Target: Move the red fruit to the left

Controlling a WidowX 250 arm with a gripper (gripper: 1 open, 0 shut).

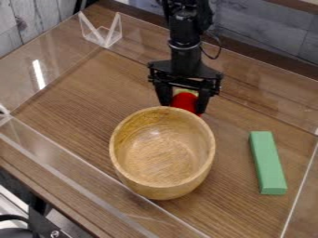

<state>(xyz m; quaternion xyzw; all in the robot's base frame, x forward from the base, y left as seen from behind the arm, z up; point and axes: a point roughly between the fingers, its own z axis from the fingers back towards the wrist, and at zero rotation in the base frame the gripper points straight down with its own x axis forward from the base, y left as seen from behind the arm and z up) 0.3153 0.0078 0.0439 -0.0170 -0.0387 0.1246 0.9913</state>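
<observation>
The red fruit is small and glossy, resting on the wooden table just behind the rim of the wooden bowl. My gripper points straight down over it, open, with one black finger on each side of the fruit. The fingertips reach down close to the table surface. Part of the fruit is hidden by the fingers, and I cannot tell whether they touch it.
A green rectangular block lies at the right of the bowl. A clear acrylic wall rings the table, with a small clear stand at the back left. Bare wood stretches to the left of the fruit.
</observation>
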